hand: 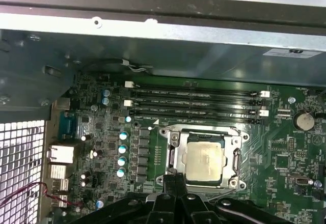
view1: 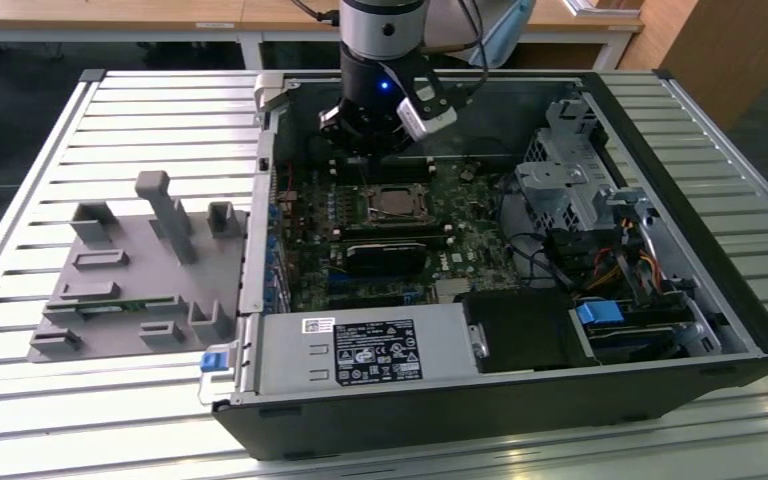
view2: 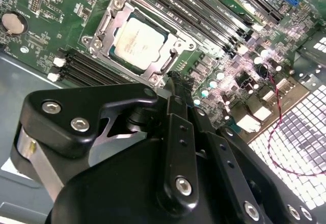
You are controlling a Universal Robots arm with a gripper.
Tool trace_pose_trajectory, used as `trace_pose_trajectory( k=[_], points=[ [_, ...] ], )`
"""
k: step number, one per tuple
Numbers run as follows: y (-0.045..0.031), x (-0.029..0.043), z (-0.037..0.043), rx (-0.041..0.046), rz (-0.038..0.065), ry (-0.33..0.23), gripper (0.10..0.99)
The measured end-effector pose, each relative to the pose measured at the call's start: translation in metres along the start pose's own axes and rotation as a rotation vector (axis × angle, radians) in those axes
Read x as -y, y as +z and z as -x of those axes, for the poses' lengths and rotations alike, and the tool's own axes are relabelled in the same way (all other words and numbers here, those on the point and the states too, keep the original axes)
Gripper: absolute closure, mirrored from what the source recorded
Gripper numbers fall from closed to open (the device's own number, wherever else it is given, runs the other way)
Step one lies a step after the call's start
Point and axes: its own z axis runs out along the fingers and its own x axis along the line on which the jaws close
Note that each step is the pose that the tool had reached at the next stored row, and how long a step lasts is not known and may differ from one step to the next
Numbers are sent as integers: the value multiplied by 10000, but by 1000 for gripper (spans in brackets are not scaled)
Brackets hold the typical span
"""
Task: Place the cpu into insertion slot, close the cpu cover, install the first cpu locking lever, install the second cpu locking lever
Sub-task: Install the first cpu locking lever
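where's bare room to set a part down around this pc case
Bare table slats border the grey fixture tray on the exterior view's left and near side, and run along the exterior view's right of the pc case. Inside is crowded: the gripper hangs by the cpu.

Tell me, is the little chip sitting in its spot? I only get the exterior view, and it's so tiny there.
Observer: Yes. In both wrist views the cpu lies flat, silver top up.
Operator: Is the metal lid down on it?
Observer: The cpu cover lies flat around it, the chip showing through its window.
Operator: Where are the fingers?
Observer: The gripper is shut, holding nothing, its tips beside the cover's edge; I can't tell whether they touch.
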Motion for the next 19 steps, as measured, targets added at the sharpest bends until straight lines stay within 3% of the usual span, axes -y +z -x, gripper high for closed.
trace_pose_trajectory(
  k=[8, 14, 19],
  points=[
    [8, -19, -179, 68, -2, -1, 980],
    [40, -115, -268, 82, -5, -3, 980],
    [83, -226, -289, 90, -5, 34, 980]
  ],
)
